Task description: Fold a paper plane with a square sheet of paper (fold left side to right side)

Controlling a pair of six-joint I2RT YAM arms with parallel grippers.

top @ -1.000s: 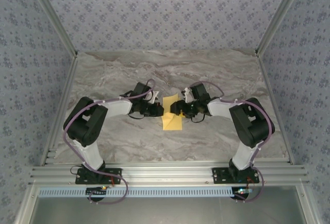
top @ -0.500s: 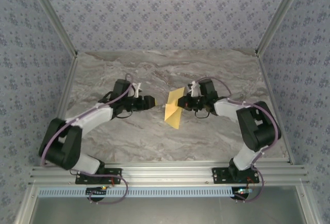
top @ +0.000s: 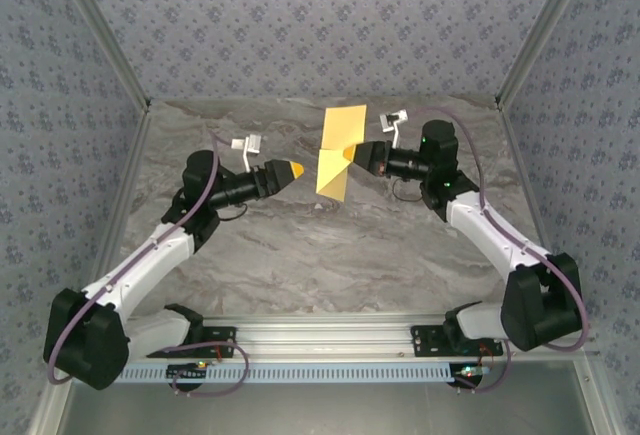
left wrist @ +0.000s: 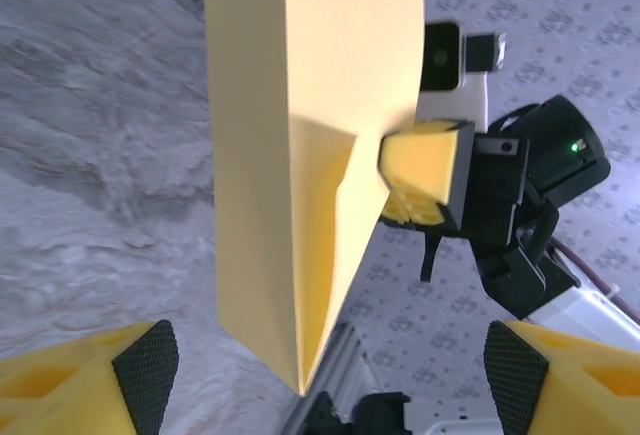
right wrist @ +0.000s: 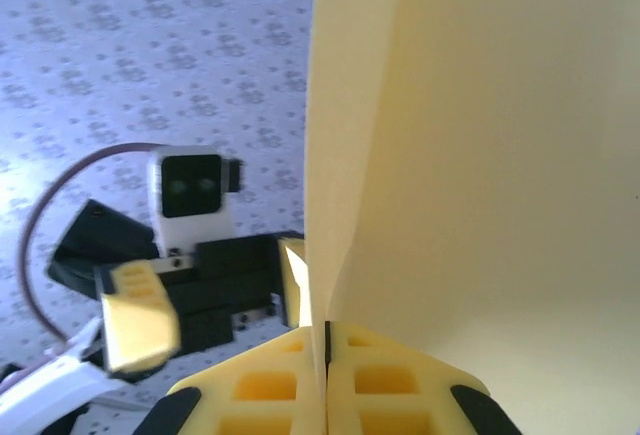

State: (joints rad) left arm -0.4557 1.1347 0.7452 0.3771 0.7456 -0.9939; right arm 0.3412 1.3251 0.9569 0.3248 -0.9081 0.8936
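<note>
the sheet of paper (top: pixel 336 155) hangs above the far middle of the table (top: pixel 330 265), between the two grippers, with the right gripper (top: pixel 349 154) pinching its right edge and the left gripper (top: pixel 294 170) to its left, apart from it.

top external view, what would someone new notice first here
The yellow-orange paper stands out, held up roughly flat over the far middle of the grey marble table. The right gripper has its jaws shut on the paper's right edge. The left gripper points at it from the left, jaws open and apart from it.
</note>
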